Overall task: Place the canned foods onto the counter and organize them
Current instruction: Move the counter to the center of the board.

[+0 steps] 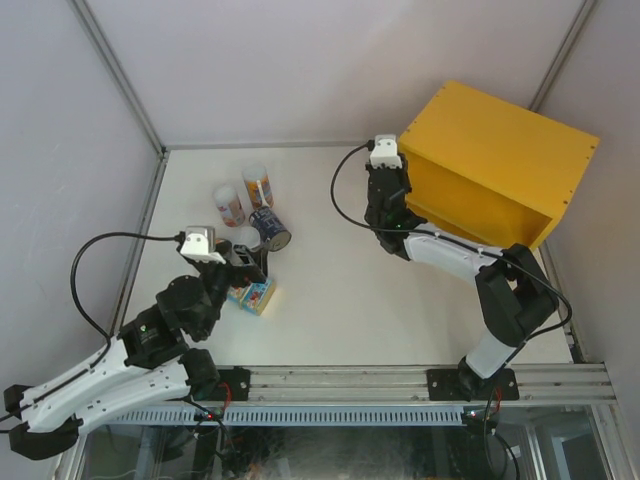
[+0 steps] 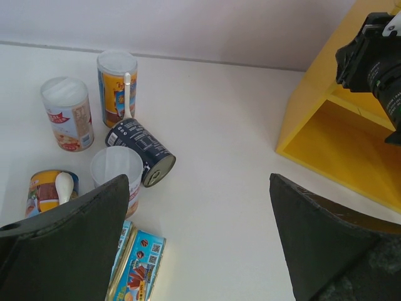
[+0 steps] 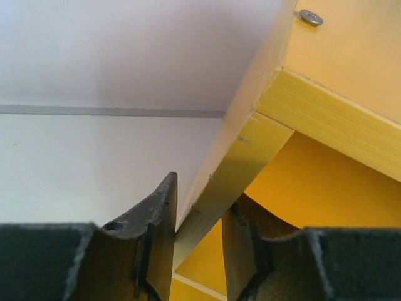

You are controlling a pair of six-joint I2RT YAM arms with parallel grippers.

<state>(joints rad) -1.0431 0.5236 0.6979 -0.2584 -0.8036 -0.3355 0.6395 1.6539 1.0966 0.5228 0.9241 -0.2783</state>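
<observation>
The yellow counter [image 1: 500, 150] stands at the back right, its open front and inner shelf [image 2: 351, 141] showing in the left wrist view. My right gripper [image 3: 200, 194] is shut on the front edge of the counter's left wall [image 3: 235, 160]; seen from above, the right gripper [image 1: 398, 200] sits at that corner. The canned foods cluster at the left: an upright orange-blue tube [image 2: 117, 84], a white-pink tube [image 2: 67, 113], a dark steel can [image 2: 141, 150] on its side, another white-lidded tube [image 2: 116, 169], an orange tube [image 2: 47, 191] lying down, and flat blue tins [image 2: 138, 266]. My left gripper [image 2: 199, 182] hangs open beside them, holding nothing.
Grey walls close the table on three sides. An aluminium rail [image 1: 400, 380] with both arm bases runs along the near edge. Bare white tabletop [image 1: 330, 280] lies between the cans and the counter.
</observation>
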